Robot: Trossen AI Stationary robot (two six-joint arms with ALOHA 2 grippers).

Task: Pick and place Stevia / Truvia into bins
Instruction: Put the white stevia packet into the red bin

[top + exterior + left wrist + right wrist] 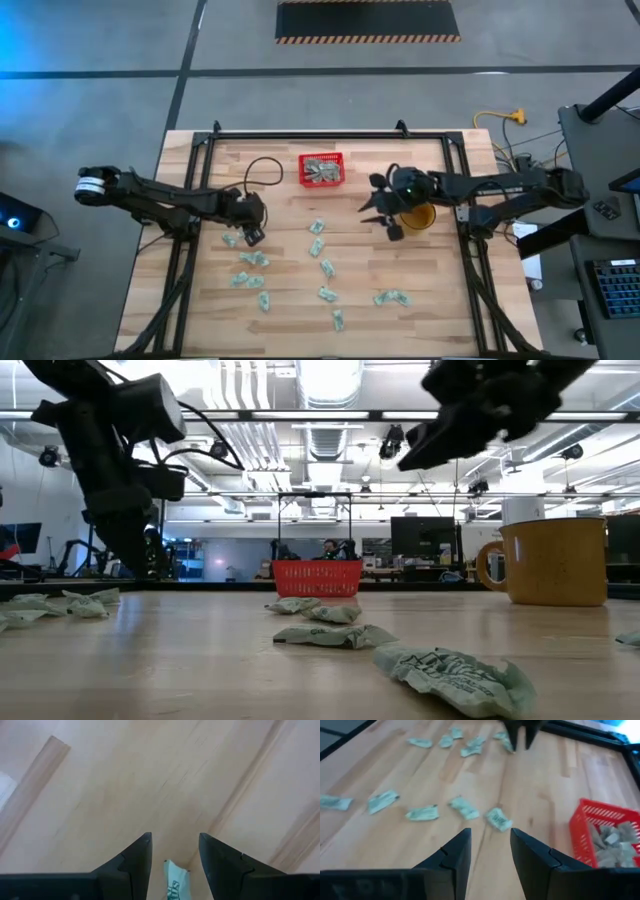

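Observation:
Pale green and white sachets lie scattered flat on the wooden table, most of them in its middle and left part. More sachets fill the red latticed basket near the far edge. My left gripper points down, open, low over the left cluster. In its wrist view one sachet lies between the fingers, with a gap on each side. My right gripper hovers open, high above the table, right of the basket and beside a mug.
A yellow mug stands on the table under the right arm, also in the low view. A black frame rail runs around the table's edges. Bare wood lies between the basket and the scattered sachets.

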